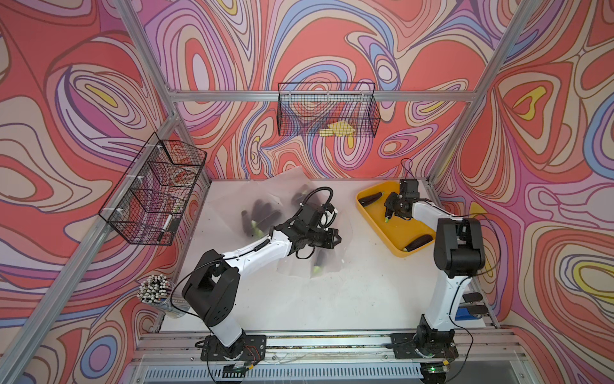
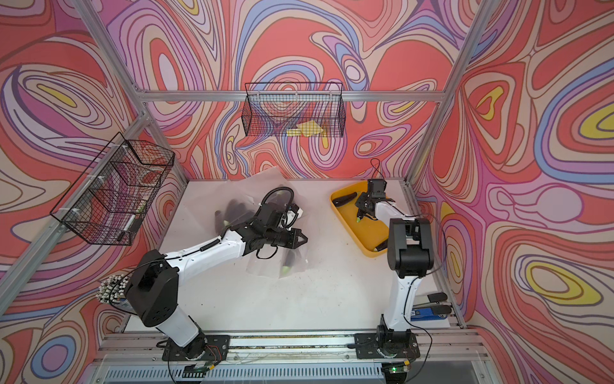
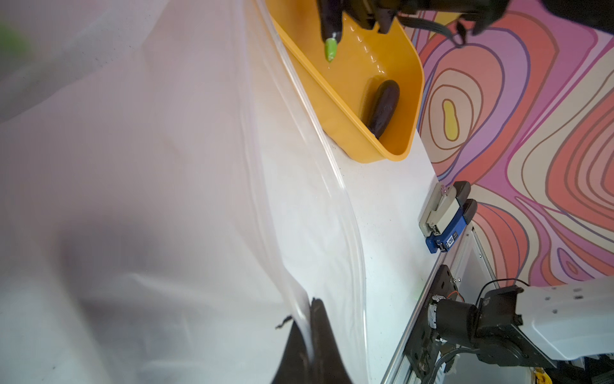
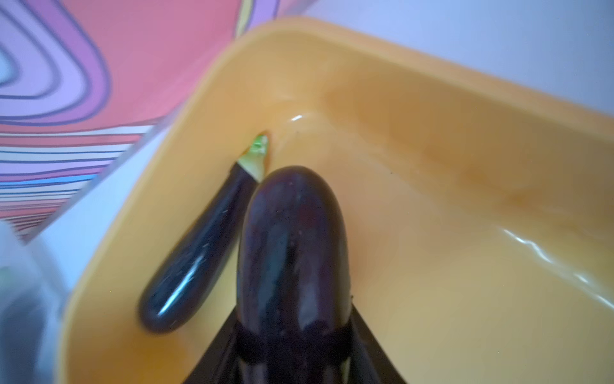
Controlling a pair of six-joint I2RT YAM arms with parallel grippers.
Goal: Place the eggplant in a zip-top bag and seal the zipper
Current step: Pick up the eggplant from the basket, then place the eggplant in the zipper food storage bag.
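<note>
My right gripper [image 4: 292,335] is shut on a dark purple eggplant [image 4: 292,249], its jaws pressing both sides, over the yellow tray [image 4: 432,166]. In both top views the right gripper [image 1: 389,206] [image 2: 360,210] holds the eggplant with its green stem [image 1: 387,219] pointing down. My left gripper [image 3: 312,307] is shut on the edge of a clear zip-top bag [image 3: 166,166], raised above the table's middle [image 1: 337,237]. The bag's zipper strip [image 3: 332,166] runs towards the tray.
Two more eggplants [image 1: 370,198] [image 1: 419,242] lie in the tray [image 1: 392,232]. Other clear bags holding eggplants [image 1: 257,212] lie at the back left. Wire baskets [image 1: 156,196] [image 1: 327,111] hang on the walls. A pencil cup [image 1: 154,292] and staplers [image 3: 447,216] stand at the edges.
</note>
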